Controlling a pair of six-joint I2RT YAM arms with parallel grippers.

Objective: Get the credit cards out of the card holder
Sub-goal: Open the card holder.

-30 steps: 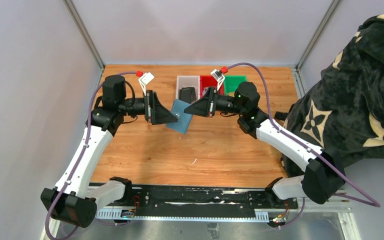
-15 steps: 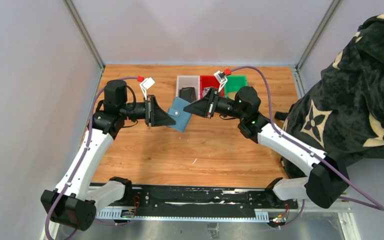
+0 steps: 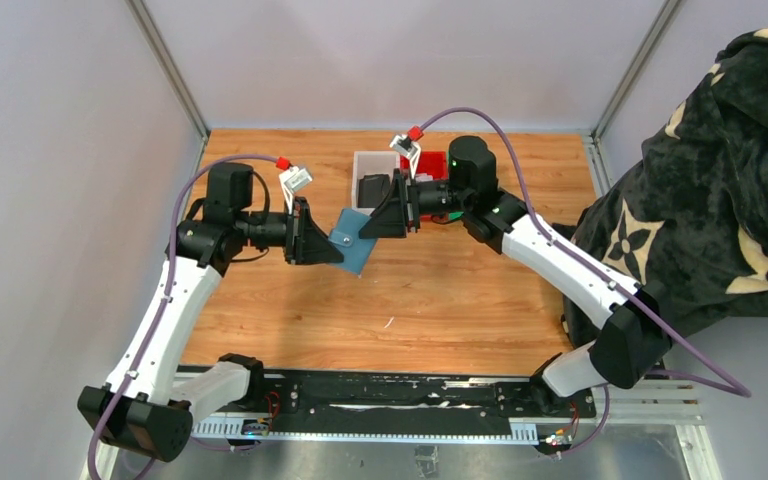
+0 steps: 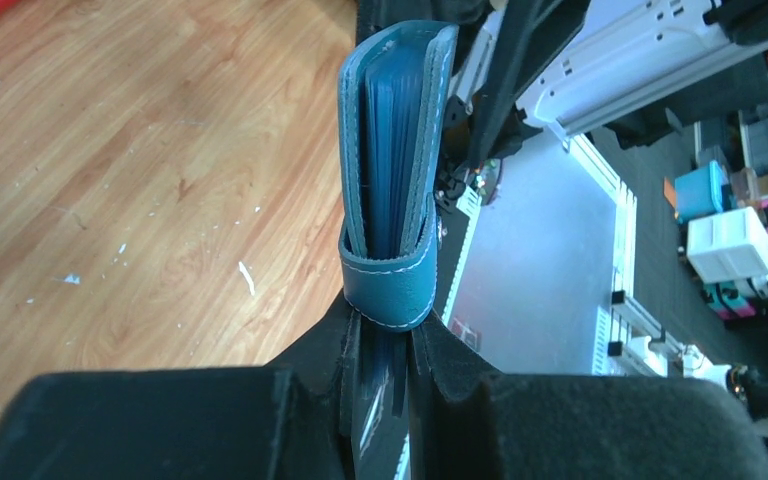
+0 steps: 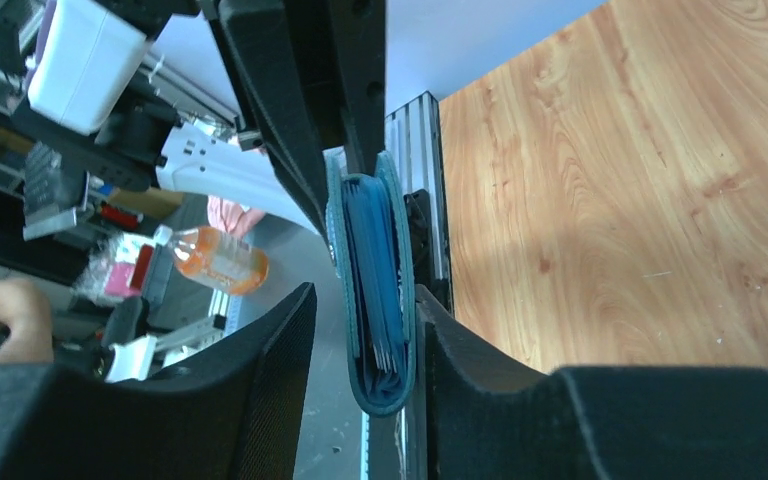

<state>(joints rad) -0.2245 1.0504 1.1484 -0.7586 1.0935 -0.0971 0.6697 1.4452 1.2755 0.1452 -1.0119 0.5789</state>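
Plainly, the job has barely begun. In the top view the card holder point(image 3: 353, 243) hangs folded shut above the wooden counter point(image 3: 440, 290), caught between the left gripper point(image 3: 334, 248) on one side and the right gripper point(image 3: 368, 228) on the other. No credit cards lie anywhere on the counter. Unfastening, opening and drawing the cards out are all, I judge, left to do. Beyond the card holder stand a white bin point(image 3: 365, 160) holding a black wallet point(image 3: 373, 187) and a red bin point(image 3: 426, 165).

From the left wrist, the card holder point(image 4: 397, 130) shows edge-on. It is teal, leather-like, stitched along its rim, with rounded corners. Its closing tab point(image 4: 390, 288) wraps snugly over the open edge. Below the tab the left fingers point(image 4: 322, 350) are pressed onto the holder, pinching it. Darker blue leaves are packed inside, and no pale card face shows.

From the right wrist, the card holder point(image 5: 374, 290) stands between the matte black right fingers point(image 5: 282, 345). They are spread around it: one touches its side, while the other stands just apart. Thin stacked layers sit inside, but I cannot tell which are cards.
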